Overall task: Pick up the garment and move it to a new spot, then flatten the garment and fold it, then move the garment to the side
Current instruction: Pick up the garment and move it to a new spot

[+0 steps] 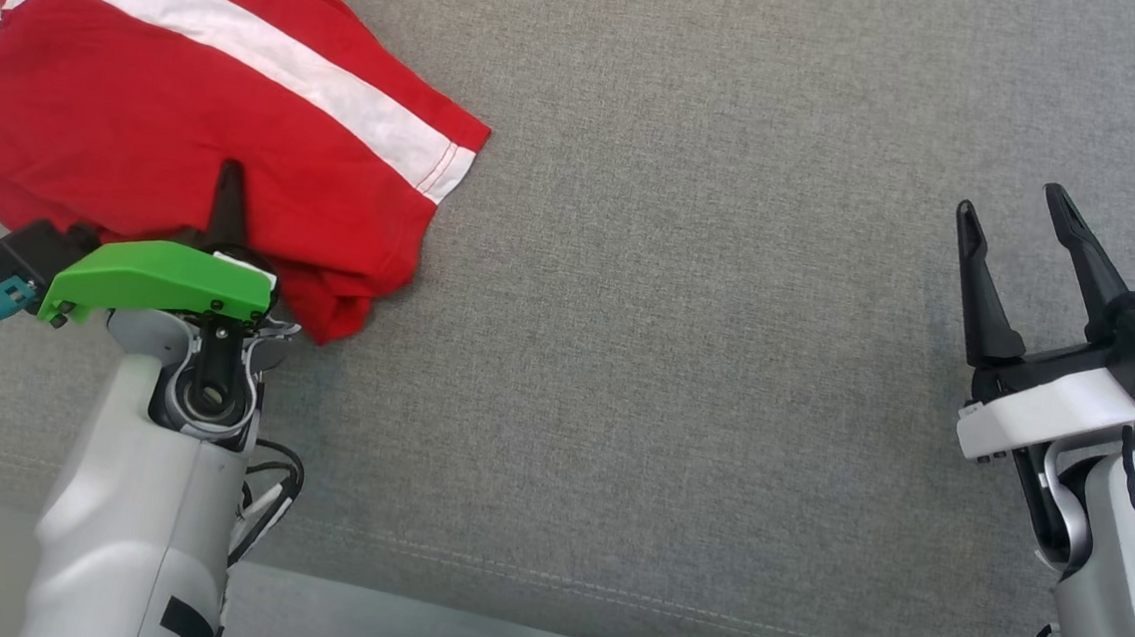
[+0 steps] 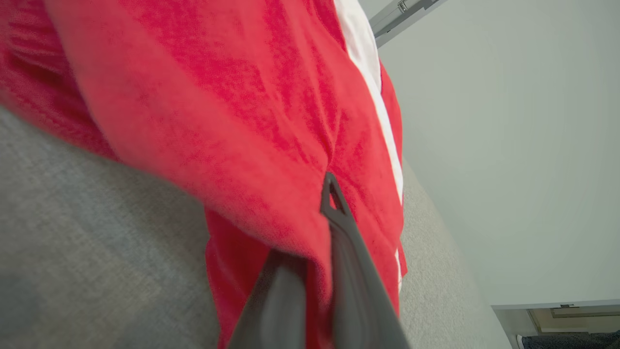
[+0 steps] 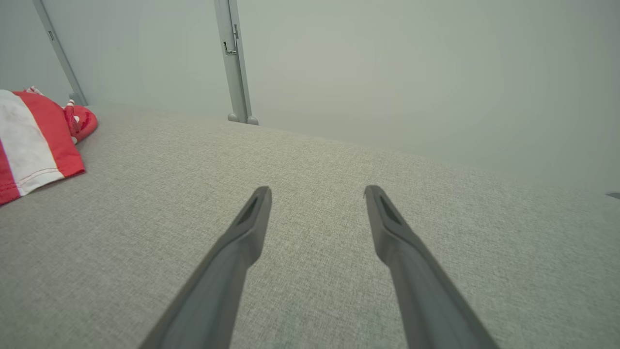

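Two parts of the red cloth garment with white stripes (image 1: 193, 102) cannot be made out from the head: its far edge runs past the top of the frame, and its near hem is hidden beneath the green plastic wrist cover (image 1: 161, 280). It lies bunched at the far left of the grey woven fabric surface (image 1: 674, 366). How the layers are folded under the top sheet cannot be told. The left gripper (image 1: 228, 197) is clamped on the garment's near edge. One dark finger lies on top of the red cloth, and its partner is buried under it. In the left wrist view the upper finger (image 2: 348, 271) presses into a crease of the blurred red fabric (image 2: 218, 121), while the lower one shows merely as a dark, out-of-focus stub at the bottom edge. The pale left forearm rises from the near left corner, pointing away toward the cloth. The right gripper (image 1: 1011, 205) sits well apart at the right, its two long fingers spread wide with nothing between them. They point away and a little leftward, and its arm is cut off by the right edge. From the right wrist, those spread fingers (image 3: 411, 271) hover low over the bare grey weave, and a striped corner of the garment (image 3: 34, 140) shows at the left edge. A grey metal post (image 3: 232, 58) stands against the pale wall beyond.
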Motion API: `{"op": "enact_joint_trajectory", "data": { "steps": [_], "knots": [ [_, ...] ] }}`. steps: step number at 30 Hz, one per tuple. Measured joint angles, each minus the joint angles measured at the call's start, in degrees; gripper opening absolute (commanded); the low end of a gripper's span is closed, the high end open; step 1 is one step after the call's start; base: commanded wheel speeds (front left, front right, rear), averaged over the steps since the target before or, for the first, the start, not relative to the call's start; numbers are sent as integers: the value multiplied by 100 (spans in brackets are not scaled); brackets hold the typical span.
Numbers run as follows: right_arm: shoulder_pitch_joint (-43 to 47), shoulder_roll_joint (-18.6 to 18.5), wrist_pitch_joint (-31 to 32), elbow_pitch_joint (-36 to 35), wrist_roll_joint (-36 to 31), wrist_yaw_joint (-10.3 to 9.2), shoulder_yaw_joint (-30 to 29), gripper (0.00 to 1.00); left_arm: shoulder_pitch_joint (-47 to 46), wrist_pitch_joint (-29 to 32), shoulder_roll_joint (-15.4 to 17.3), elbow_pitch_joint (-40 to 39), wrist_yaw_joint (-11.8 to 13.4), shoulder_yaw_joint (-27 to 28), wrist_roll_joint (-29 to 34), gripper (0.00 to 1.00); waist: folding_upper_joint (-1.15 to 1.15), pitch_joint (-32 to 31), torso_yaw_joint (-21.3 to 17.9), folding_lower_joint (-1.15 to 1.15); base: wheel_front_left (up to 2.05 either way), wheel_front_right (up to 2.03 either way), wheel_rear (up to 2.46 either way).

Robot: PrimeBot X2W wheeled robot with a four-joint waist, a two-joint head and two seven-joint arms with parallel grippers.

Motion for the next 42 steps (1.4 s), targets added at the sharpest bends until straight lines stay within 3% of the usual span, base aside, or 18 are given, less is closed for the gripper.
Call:
{"op": "enact_joint_trajectory", "data": {
  "steps": [15, 23, 37, 42],
  "knots": [
    [130, 233, -1, 202, 62, 15, 85, 100, -5, -11, 15, -1334, -1, -1539, 67, 0, 0, -509, 101, 0, 0, 0, 0],
    [210, 366, -1, 263, 88, 48, 230, 100, 197, 140, 43, -2018, -1, -2414, -236, 0, 0, -829, 24, 0, 0, 0, 0],
    [248, 511, 0, 216, 98, 47, 309, 100, 758, 304, 141, -2501, -1, -3918, -402, 0, 0, -1010, -718, 0, 0, 0, 0],
    [377, 510, -1, 56, 103, -69, 38, 100, 766, 554, 160, -2715, -1, -4721, -591, 0, 0, -1023, -1166, 0, 0, 0, 0]
  ]
}}
